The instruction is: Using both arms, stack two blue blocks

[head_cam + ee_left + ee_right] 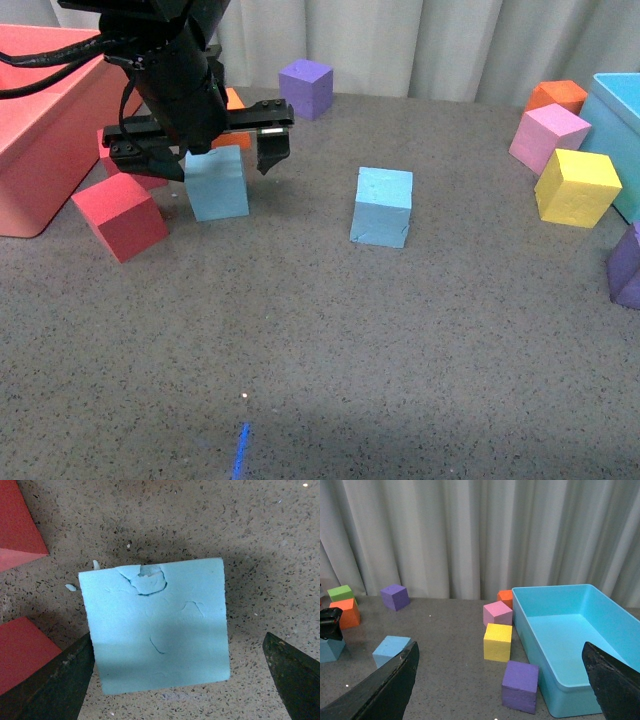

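Two sky-blue blocks rest on the grey table. One blue block [217, 183] sits left of centre, and my left gripper [205, 155] hangs open over it with a finger on either side. In the left wrist view this dented block [155, 625] fills the gap between the open fingers [55, 680], closer to one finger than the other. The second blue block [382, 206] stands alone mid-table and also shows in the right wrist view as a blue block [392, 650]. My right gripper [500, 680] is open and holds nothing; it is out of the front view.
A red bin [40, 130] and red cubes [120, 215] crowd the left block. A purple cube [306, 87] lies at the back. At the right are a pink cube [548, 137], a yellow cube [577, 187], another purple cube [628, 265] and a turquoise bin [560, 630].
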Tool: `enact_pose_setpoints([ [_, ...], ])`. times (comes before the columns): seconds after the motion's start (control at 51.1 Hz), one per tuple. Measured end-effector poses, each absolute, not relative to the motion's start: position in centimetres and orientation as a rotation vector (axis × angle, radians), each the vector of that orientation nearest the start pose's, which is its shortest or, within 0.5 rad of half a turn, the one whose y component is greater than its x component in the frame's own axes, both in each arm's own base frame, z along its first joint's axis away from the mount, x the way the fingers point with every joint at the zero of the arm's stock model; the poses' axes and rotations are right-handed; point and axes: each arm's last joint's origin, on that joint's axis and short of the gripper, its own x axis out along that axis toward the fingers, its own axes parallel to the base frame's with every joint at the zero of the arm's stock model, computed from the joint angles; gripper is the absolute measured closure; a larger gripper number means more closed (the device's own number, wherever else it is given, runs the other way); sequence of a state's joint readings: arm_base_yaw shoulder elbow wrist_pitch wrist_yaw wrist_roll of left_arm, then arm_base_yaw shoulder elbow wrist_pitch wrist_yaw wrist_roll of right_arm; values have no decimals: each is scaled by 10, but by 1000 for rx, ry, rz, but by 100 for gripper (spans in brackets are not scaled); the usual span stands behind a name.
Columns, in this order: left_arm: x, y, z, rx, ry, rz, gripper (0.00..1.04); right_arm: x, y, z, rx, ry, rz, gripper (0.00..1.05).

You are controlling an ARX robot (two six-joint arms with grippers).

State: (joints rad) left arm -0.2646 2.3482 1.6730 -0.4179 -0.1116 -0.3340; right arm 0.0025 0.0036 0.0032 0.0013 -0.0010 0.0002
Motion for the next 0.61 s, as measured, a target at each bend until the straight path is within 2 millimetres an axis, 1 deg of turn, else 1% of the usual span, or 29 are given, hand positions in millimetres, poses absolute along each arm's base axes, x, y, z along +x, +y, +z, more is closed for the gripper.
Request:
enact_pose_setpoints([
  [0.157, 465, -124, 90, -57, 1108, 62, 7, 98, 0, 164, 0, -1, 4, 10],
  [0.235, 465, -124, 85, -51, 1123, 67, 20, 98, 0, 164, 0, -1, 4, 10],
  [0.255, 465, -124, 84, -49, 1124, 69, 26, 98, 0, 164, 0, -1, 4, 10],
  [0.313, 465, -123, 84, -44, 1120, 81, 36, 98, 0, 164, 0, -1, 4, 10],
  [0.352, 465, -123, 84, -44, 1117, 82, 41, 98, 0, 164, 0, -1, 4, 10],
  [0.49, 465, -124, 84, -52, 1116, 84, 51, 98, 0, 164, 0, -1, 4, 10],
  [0.607, 460, -126, 86, -56, 1113, 79, 55, 98, 0, 164, 0, -1, 4, 10],
])
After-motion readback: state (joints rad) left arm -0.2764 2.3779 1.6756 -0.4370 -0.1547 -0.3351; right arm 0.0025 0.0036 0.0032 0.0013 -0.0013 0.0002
